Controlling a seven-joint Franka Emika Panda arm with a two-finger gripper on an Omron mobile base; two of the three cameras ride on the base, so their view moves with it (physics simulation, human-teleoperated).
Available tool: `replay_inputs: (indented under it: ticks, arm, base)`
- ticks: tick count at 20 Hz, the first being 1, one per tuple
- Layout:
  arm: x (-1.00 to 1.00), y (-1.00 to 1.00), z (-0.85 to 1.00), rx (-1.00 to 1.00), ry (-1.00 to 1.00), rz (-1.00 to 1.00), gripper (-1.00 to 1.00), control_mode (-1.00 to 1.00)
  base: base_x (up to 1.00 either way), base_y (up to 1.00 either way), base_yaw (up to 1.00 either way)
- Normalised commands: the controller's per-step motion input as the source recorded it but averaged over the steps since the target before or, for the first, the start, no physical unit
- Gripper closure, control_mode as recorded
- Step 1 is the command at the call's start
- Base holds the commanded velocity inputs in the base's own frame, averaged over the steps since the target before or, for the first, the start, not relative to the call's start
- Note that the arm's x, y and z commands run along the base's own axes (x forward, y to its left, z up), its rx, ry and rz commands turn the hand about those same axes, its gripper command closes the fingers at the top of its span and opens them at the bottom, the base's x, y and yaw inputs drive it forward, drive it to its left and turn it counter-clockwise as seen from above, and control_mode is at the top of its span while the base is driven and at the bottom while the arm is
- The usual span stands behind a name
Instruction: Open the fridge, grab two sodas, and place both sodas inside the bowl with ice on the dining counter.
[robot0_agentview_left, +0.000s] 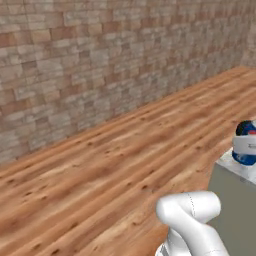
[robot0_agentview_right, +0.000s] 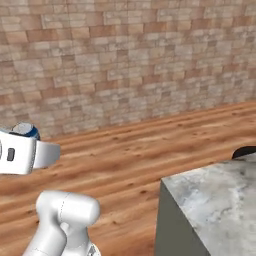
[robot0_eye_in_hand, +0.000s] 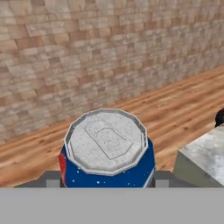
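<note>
Sitting between the jaws, blue soda can (robot0_eye_in_hand: 107, 151), lid up

Kitchen: marble counter (robot0_agentview_right: 220, 200), brick wall (robot0_agentview_right: 125, 60).

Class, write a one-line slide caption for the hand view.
Gripper carrying the blue soda can past a brick wall towards the marble counter.
</note>
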Motion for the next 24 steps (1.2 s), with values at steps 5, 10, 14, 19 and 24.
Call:
replay_inputs:
  ticks: [5,10,14,19,24]
  arm:
    - [0.0,0.0,0.0,0.0,0.0,0.0,1.0,1.0]
    - [0.0,0.0,0.0,0.0,0.0,0.0,1.0,1.0]
    - [0.0,0.0,0.0,0.0,0.0,0.0,1.0,1.0]
    - [0.0,0.0,0.0,0.0,0.0,0.0,1.0,1.0]
    - [0.0,0.0,0.0,0.0,0.0,0.0,1.0,1.0]
  base:
    - [0.38,0.38,-0.56]
    - [0.62,0.66,-0.44]
    - [0.77,0.81,-0.35]
    - [0.9,0.8,-0.27]
    - [0.91,0.6,-0.2]
